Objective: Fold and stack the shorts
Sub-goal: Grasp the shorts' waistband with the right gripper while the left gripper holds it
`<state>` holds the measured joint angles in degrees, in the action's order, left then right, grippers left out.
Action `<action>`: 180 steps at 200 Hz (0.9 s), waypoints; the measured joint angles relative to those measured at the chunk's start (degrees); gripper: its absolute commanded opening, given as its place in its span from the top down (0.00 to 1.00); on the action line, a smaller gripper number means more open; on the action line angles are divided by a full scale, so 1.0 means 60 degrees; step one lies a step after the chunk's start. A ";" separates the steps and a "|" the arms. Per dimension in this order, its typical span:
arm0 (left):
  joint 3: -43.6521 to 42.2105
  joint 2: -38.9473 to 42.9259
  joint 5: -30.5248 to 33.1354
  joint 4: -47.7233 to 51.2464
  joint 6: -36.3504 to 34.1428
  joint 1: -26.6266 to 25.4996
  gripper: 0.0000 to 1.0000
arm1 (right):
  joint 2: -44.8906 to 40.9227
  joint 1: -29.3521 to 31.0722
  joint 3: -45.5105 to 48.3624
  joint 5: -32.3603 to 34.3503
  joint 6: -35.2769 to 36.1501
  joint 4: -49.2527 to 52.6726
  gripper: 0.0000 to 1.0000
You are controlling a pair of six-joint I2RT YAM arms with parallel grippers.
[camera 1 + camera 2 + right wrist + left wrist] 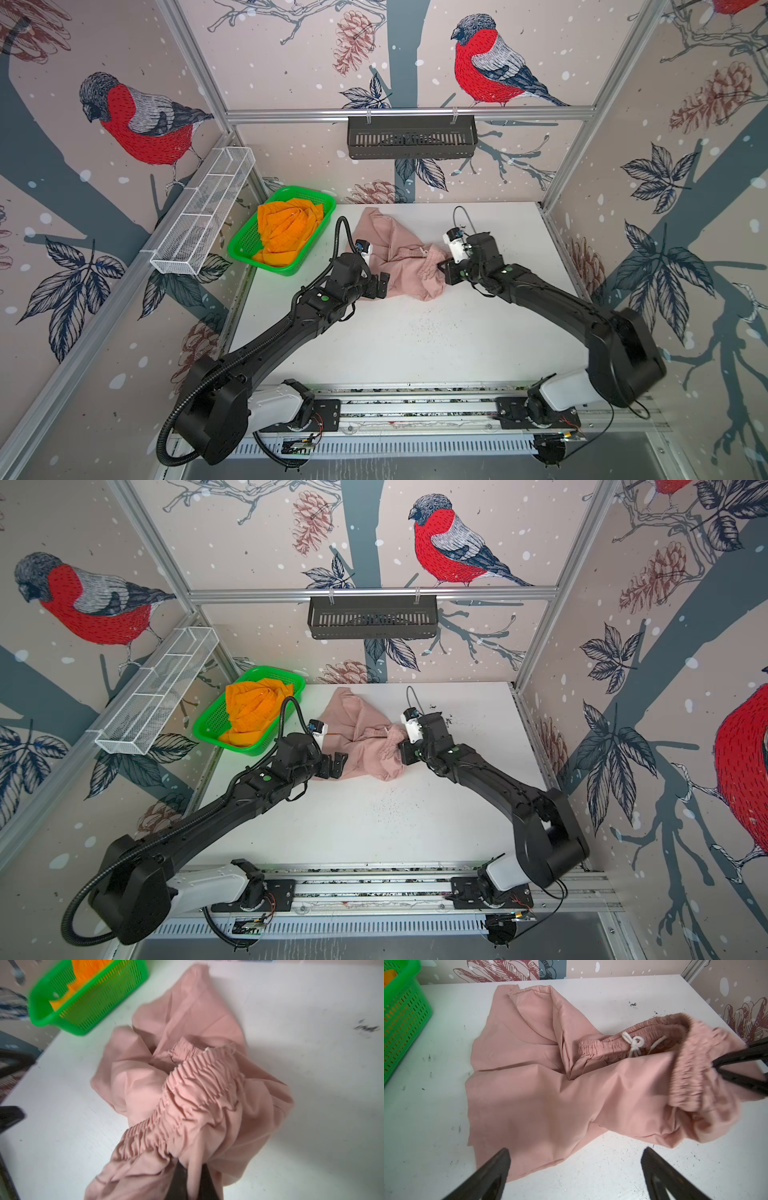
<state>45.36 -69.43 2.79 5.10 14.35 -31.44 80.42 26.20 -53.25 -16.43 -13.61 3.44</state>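
The pink shorts (399, 257) lie crumpled on the white worktop (415, 345), between the two arms. The right fingers (209, 1190) are closed tight on the gathered waistband (193, 1093), at the end of the garment toward the right arm. The left fingers (494, 1169) stand wide and hold nothing. The loose leg cloth lies straight ahead of them, its near edge just beside their tips. So the long axis runs from the right grip toward the far left hem, and the left arm is nearer to that free end. I judge that spreading comes next. The orange shorts (286, 232) lie bunched in the green basket (291, 272).
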 measured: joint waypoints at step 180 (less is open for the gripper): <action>-0.0029 -0.0481 0.0991 -0.0153 0.0080 0.0259 0.02 | 0.1056 0.0131 -0.0605 0.2940 -0.0947 0.1577 0.28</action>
<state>45.19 -72.31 8.73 4.19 14.83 -29.89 86.76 26.98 -56.88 1.21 -19.29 12.91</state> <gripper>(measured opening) 0.984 0.738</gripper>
